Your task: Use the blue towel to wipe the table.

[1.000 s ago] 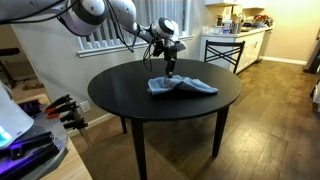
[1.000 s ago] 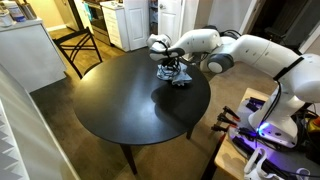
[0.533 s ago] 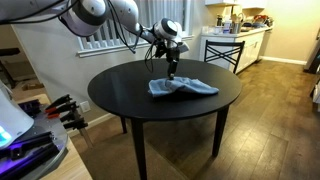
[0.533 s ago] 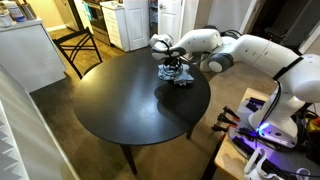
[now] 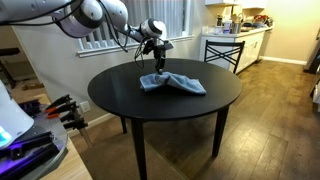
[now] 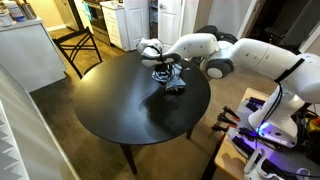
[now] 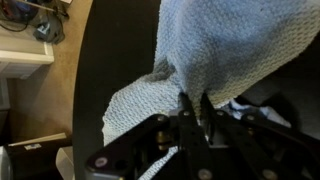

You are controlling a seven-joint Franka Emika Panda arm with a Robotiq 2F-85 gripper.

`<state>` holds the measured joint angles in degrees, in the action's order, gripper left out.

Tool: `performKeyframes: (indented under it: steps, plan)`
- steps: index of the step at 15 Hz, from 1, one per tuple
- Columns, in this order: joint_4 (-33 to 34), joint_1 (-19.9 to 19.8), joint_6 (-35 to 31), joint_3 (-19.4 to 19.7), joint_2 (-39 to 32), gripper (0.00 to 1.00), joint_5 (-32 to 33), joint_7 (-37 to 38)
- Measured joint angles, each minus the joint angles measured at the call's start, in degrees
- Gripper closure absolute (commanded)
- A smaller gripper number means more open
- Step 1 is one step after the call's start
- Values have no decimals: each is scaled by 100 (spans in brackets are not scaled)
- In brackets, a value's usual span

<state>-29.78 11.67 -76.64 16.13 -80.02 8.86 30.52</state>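
A blue towel (image 5: 172, 83) lies crumpled on the round black table (image 5: 150, 100); it also shows in an exterior view (image 6: 170, 79) and fills the wrist view (image 7: 215, 50). My gripper (image 5: 158, 70) stands over the towel's one end, pointing down, also seen in an exterior view (image 6: 161, 70). In the wrist view the fingers (image 7: 192, 105) are shut on a fold of the towel, which trails away from them across the dark tabletop.
A dark wooden chair (image 6: 84, 47) stands beyond the table. White kitchen cabinets (image 5: 232, 45) and a counter with clutter are at the back. A stand with cables and tools (image 5: 55, 108) is beside the table.
My gripper has moved sideways across the table, dragging the towel with it; the towel now lies further along the tabletop.
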Motion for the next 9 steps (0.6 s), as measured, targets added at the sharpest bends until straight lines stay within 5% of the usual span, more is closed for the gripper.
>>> performKeyframes:
  steps: [9]
  plan:
    - [585,462,812,-357,-485,97,495,-1527]
